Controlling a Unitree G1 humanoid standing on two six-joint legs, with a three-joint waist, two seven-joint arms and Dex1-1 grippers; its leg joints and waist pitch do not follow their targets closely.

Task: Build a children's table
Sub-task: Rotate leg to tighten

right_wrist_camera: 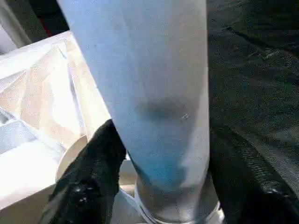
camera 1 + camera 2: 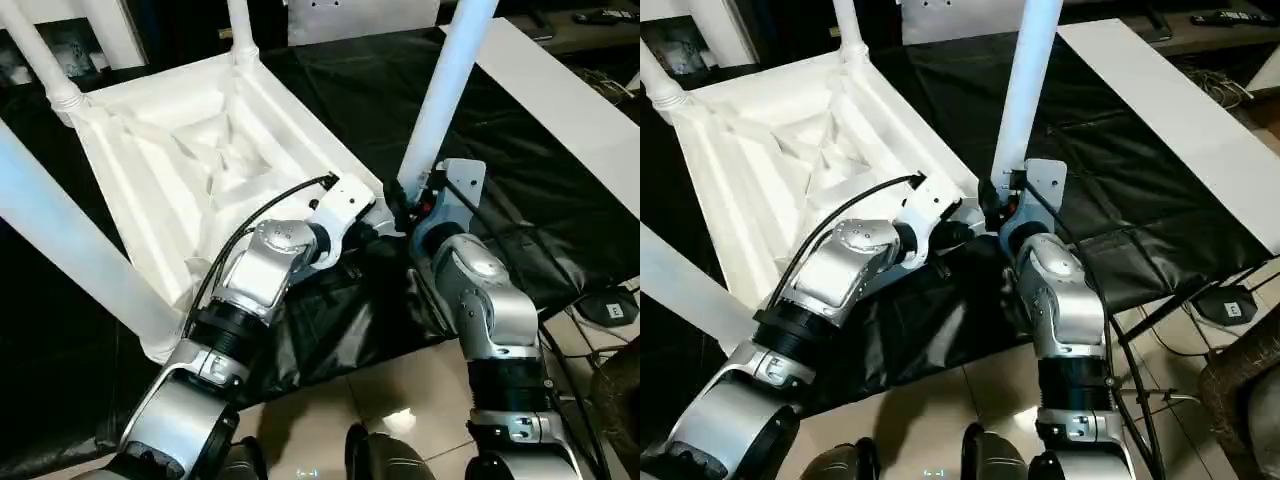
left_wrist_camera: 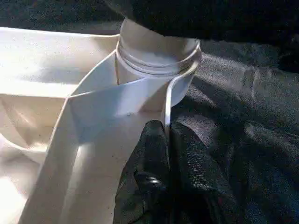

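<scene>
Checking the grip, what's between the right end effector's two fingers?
The table leg: in the right wrist view a black finger sits on each side of it, just above the corner socket.

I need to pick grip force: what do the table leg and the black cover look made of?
The leg looks like smooth white molded plastic, with a soft sheen and a ridged collar at its base. The cover looks like thin glossy plastic sheeting or coated fabric: it wrinkles and glints.

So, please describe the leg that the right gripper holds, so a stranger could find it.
Find the white table top lying ribs-up on the black cover. At its right front corner, one white leg rises from its socket. Unlike the other legs, it has the right gripper around its base.
</scene>
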